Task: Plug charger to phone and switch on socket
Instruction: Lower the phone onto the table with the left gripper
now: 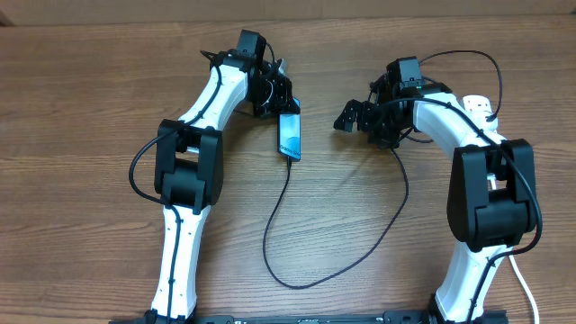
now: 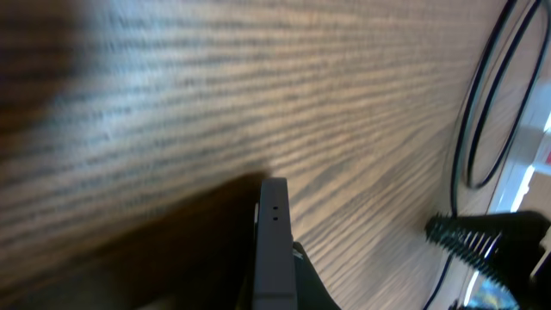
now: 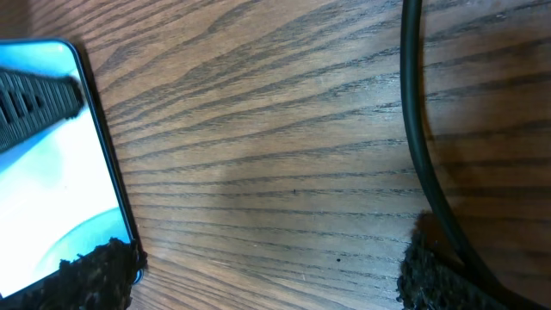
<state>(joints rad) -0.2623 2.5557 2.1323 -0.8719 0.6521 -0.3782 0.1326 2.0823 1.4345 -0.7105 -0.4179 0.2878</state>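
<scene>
While the phone (image 1: 289, 137) is tilted up on its long edge, its far end sits inside the left gripper (image 1: 283, 106), which looks pinched onto it, one ribbed finger (image 3: 34, 99) resting on the glass. At the phone's near end the charger (image 3: 413, 129) meets it, then loops away and back past the right gripper (image 1: 353, 117). That gripper is spread wide just to the right of the phone, holding nothing. Farther right of the phone, the socket (image 1: 480, 106) peeks from behind the right arm.

Your desk (image 1: 81, 90) is brown wood-grain, matt and lightly ridged. The phone (image 3: 52, 189) has a glossy, glassy blue face. The charger cable (image 3: 417, 129) is smooth black rubbery plastic. On your right tool (image 3: 263, 282), the pads (image 3: 430, 277) look rough and fuzzy, matt black.
</scene>
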